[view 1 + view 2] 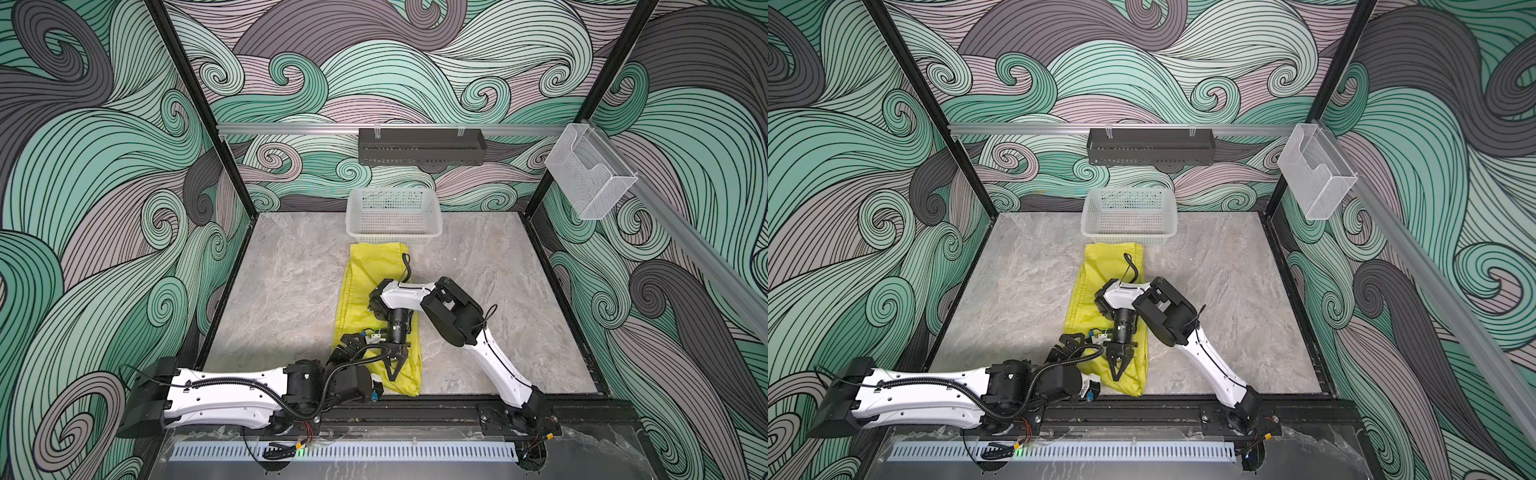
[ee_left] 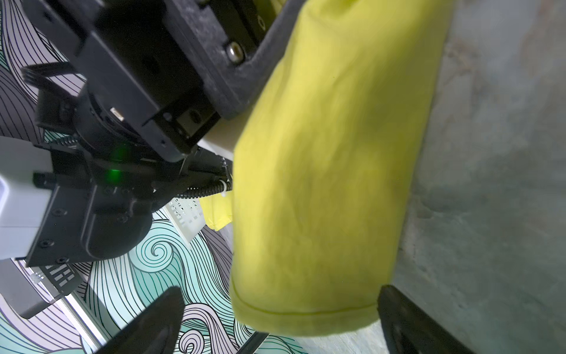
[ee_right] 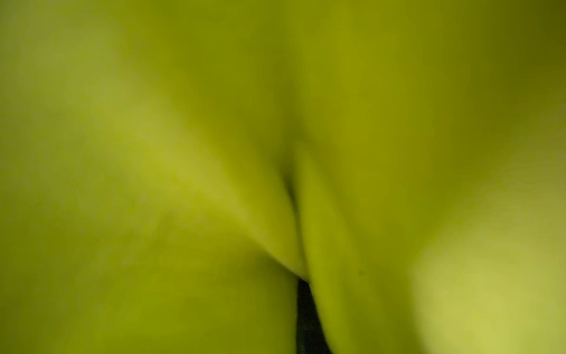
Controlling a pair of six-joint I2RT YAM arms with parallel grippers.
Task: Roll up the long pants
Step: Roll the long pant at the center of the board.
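On my left side, my left arm (image 1: pixel 232 388) reaches in low along the front rail, its wrist bent toward the middle of the grey stone table (image 1: pixel 282 291). My left gripper (image 2: pixel 280 289) stands wide open. In the left wrist view its two dark fingers (image 2: pixel 153 321) are set well apart, with the hemmed near end of the long pants (image 1: pixel 365 291) lying loose between them, and I have hold of nothing there. In both top views the pants lie in the middle of the table as one long narrow yellow-green strip. They run from just in front of the white basket (image 1: pixel 392 216) at the far side down to the near edge by the rail. I cannot tell whether the far end touches the basket. Just to the right of my left wrist, my right gripper (image 1: pixel 393 372) points down onto the near end of the strip, its jaws closed together to a single tip. My right wrist view is filled with blurred yellow-green cloth. Its folds run to a thin dark sliver where my fingers meet, so I take it that I have a pinch of the pants there. My right arm (image 1: pixel 494 361) rises from its base at the front right and folds over the middle of the strip. On the back wall hangs a black rack (image 1: pixel 419 151), and on the right wall a clear holder (image 1: pixel 590 178).
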